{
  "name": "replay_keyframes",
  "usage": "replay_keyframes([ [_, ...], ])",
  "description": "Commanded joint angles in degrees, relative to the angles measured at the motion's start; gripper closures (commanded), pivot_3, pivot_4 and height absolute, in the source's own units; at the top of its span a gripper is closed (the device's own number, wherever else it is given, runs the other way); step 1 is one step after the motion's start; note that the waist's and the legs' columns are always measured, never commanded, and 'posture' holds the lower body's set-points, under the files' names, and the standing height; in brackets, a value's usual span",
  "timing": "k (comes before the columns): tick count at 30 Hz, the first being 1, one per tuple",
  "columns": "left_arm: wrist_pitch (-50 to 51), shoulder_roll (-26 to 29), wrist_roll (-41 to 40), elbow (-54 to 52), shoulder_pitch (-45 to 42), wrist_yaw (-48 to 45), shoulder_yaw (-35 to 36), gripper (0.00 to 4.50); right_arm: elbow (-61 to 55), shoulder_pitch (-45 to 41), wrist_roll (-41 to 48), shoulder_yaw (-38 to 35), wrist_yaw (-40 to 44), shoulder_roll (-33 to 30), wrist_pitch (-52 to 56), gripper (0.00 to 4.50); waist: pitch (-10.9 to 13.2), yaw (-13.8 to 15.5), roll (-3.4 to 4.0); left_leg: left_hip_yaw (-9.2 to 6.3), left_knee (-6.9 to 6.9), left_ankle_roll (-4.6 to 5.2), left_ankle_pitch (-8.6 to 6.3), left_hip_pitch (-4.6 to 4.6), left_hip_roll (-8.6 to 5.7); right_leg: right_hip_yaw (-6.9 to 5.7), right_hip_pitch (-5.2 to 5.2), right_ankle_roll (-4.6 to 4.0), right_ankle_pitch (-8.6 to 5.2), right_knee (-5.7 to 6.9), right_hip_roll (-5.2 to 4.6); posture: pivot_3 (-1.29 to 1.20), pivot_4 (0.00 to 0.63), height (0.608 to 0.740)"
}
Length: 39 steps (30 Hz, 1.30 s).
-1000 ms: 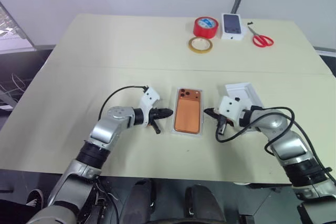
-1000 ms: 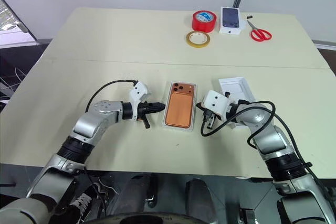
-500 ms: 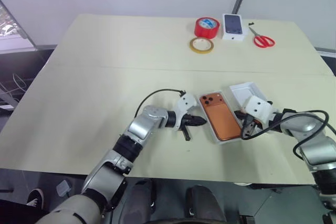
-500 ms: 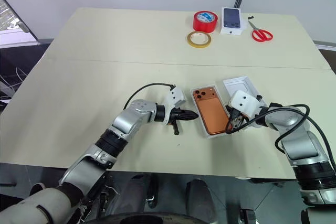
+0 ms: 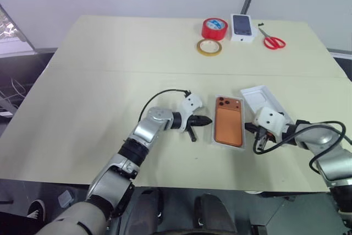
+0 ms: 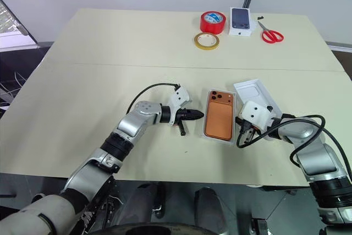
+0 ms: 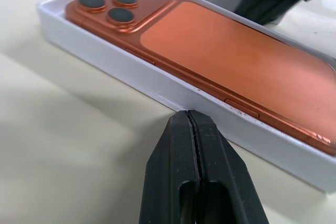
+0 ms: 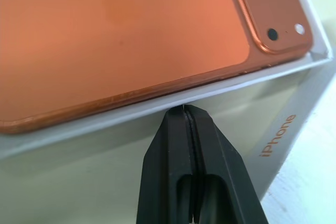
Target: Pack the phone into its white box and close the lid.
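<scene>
The orange phone [image 5: 229,122] lies back up, lenses toward the far side, inside the shallow white box [image 5: 215,136] near the table's front. My left gripper [image 5: 208,120] is shut, and in the left wrist view its tip [image 7: 187,114] rests against the box's left wall [image 7: 131,66]. On the opposite side my right gripper [image 5: 247,127] is also shut, with its tip [image 8: 185,109] at the box's right wall [image 8: 105,124]. The white lid [image 5: 264,98] lies open side up just right of the box, partly behind my right hand.
At the table's far side stand a red tape roll [image 5: 214,27], a yellow tape ring [image 5: 209,47], a small white box with a phone picture [image 5: 243,27] and red scissors [image 5: 273,41]. Bare tabletop spreads to the left.
The box with the phone has slid to the right, skewed halfway and now lies straight again beside the lid. Both shut grippers moved right with it.
</scene>
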Motion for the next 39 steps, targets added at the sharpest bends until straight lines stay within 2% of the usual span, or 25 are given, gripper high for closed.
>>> replay_keyframes([
  [1, 0.1, -0.2, -0.4, -1.4, -0.8, 0.0, 1.4, 4.48, -1.0, -1.1, 0.7, -0.7, 0.2, -0.5, -1.1, 4.50, 0.0, 0.0, 0.00, 0.00, 0.00, 0.00, 0.00, 0.00, -0.01, 0.00, 0.00, 0.00, 0.00, 0.00, -0.01, 0.00, 0.150, 0.728],
  [9, -1.3, 3.4, -0.5, 0.7, -1.8, 0.3, 5.4, 4.48, -0.3, -0.6, 1.0, -3.3, 1.0, -2.9, -2.6, 4.50, 0.0, -0.1, 0.00, 0.00, 0.00, 0.00, 0.00, 0.00, 0.00, 0.00, -0.01, 0.01, 0.00, 0.01, 0.01, 0.00, 0.150, 0.728],
  [18, 0.5, 5.9, -3.1, -3.6, -1.1, -1.0, 8.5, 4.48, 10.1, -8.5, -5.3, 0.3, -7.9, 1.2, -8.5, 4.50, 0.0, 0.0, 0.00, 0.01, 0.00, -0.04, 0.02, 0.00, -0.01, -0.01, -0.01, 0.01, 0.00, 0.02, 0.01, 0.00, 0.150, 0.728],
  [22, 1.1, 6.3, -4.5, -5.9, -0.7, -0.7, 10.0, 4.48, 14.2, -11.2, -6.7, 0.6, -10.7, 2.1, -9.5, 4.50, 0.0, -0.1, 0.01, 0.01, 0.00, -0.35, 0.21, -0.01, -0.01, -0.01, -0.03, 0.01, 0.00, 0.03, 0.01, 0.00, 0.150, 0.728],
  [26, 1.0, 7.9, -4.7, -6.2, -0.3, 0.0, 11.5, 4.48, 16.1, -11.1, -8.5, 1.2, -11.2, 0.2, -11.5, 4.50, 0.0, 0.0, 0.01, 0.01, 0.00, -0.36, 0.21, -0.01, -0.01, -0.01, -0.02, 0.01, 0.00, 0.04, 0.01, 0.00, 0.150, 0.728],
  [29, 1.0, 10.7, -6.1, -7.9, 1.0, -1.0, 13.6, 4.48, 14.2, -10.5, -6.2, -1.1, -10.4, -0.2, -8.9, 4.50, 0.0, -0.1, 0.01, 0.01, 0.00, -0.35, 0.21, -0.01, -0.01, 0.00, -0.02, 0.02, 0.00, 0.04, 0.01, 0.00, 0.150, 0.728],
  [31, 4.4, 13.4, -9.6, -10.5, 2.3, -5.3, 14.7, 4.48, 11.0, -10.0, 0.4, -4.6, -7.8, 1.1, -2.3, 4.50, 0.0, 0.0, 0.01, 0.01, 0.00, -0.35, 0.21, -0.01, 0.00, 0.00, -0.02, 0.02, 0.00, 0.04, 0.01, 0.00, 0.150, 0.728],
  [32, 4.0, 14.9, -10.1, -12.2, 3.4, -6.9, 14.9, 3.95, 9.1, -9.5, 3.3, -6.4, -7.3, 1.7, 0.9, 3.96, 0.0, -0.1, 0.02, 0.01, 0.00, -0.35, 0.21, -0.02, 0.00, -0.01, -0.03, 0.02, 0.00, 0.04, 0.01, 0.00, 0.150, 0.728],
  [34, 3.9, 16.8, -11.6, -14.4, 4.8, -8.3, 15.9, 3.21, 6.0, -8.2, 6.5, -9.3, -7.3, 2.2, 5.1, 3.21, 0.0, -0.1, 0.02, 0.01, -0.02, -0.35, 0.21, -0.01, 0.01, 0.01, -0.03, 0.02, 0.00, 0.04, 0.00, 0.00, 0.150, 0.728],
  [39, 4.0, 20.6, -14.9, -18.3, 7.6, -11.8, 17.7, 0.72, 0.0, -4.3, 9.5, -12.8, -8.7, 1.5, 12.9, 0.64, 0.0, 0.0, 0.03, -0.02, -0.03, -0.10, 0.05, -0.01, 0.00, 0.03, 0.00, 0.01, 0.00, 0.03, -0.16, 0.00, 0.150, 0.728],
])
